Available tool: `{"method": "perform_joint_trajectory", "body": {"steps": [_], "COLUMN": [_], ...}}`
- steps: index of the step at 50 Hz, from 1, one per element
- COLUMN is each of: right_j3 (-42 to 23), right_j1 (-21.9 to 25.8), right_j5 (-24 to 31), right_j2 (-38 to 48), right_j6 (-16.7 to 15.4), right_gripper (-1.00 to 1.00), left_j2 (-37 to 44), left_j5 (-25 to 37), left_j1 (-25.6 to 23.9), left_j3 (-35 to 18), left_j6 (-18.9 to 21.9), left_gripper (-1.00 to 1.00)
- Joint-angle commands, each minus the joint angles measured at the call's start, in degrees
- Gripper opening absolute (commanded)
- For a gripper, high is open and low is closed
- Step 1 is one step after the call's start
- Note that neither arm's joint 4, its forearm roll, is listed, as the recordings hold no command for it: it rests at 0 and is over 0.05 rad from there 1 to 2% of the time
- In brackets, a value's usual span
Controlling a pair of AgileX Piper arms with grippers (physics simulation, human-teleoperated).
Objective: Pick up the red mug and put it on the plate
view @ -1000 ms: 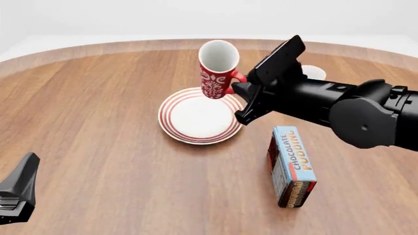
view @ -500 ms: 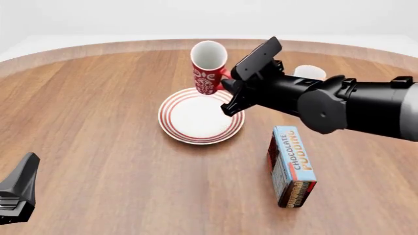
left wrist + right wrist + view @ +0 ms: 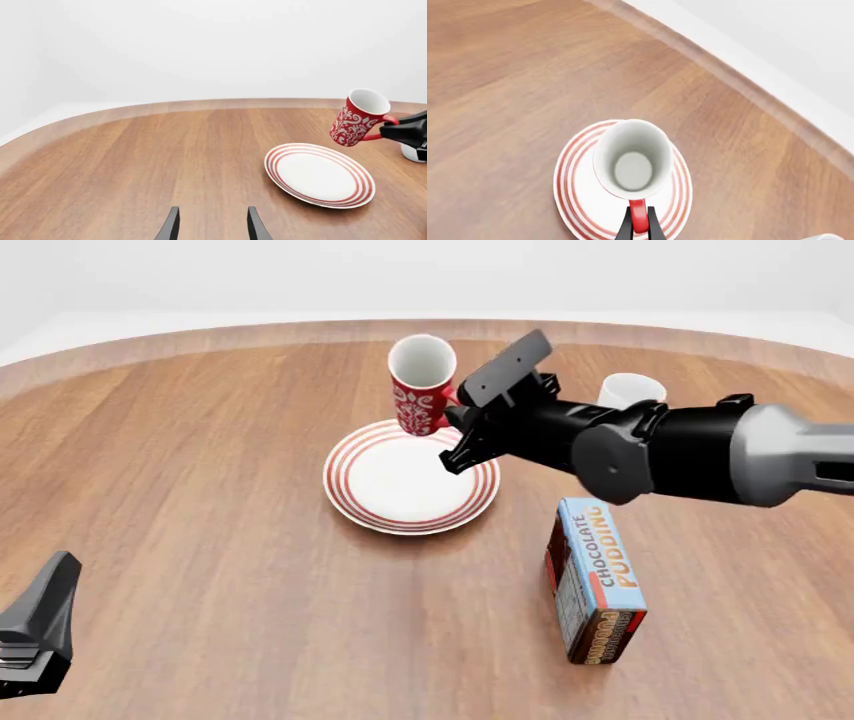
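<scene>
While claw-held, glossy patterned red mug.

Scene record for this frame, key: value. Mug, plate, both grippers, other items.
red mug: held by its handle, lifted off the table, tilted, above the plate's far edge
plate: flat on table, nothing on it
right gripper: shut on the mug handle
left gripper: open, holding nothing, away from the plate
white mug: on table behind the right arm
pudding box: on table, right of plate
</scene>
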Motion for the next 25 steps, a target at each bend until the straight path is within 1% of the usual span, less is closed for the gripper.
{"method": "perform_joint_trajectory", "body": {"steps": [1, 14, 25], "right_j3": [-1.7, -2.3, -3.9], "right_j1": [-0.9, -1.5, -1.4], "right_j5": [-0.8, -1.9, -1.6], "right_j2": [2.9, 5.7, 7.9], "right_j6": [0.8, 0.6, 0.7], "right_gripper": [-1.0, -1.0, -1.0], "left_j2": [0.0, 0.0, 0.0], "left_j5": [0.0, 0.0, 0.0], "left_j1": [0.0, 0.0, 0.0], "left_j3": [0.0, 0.0, 0.0], "left_j6": [0.0, 0.0, 0.0], "left_gripper": [1.0, 1.0, 1.0]}}
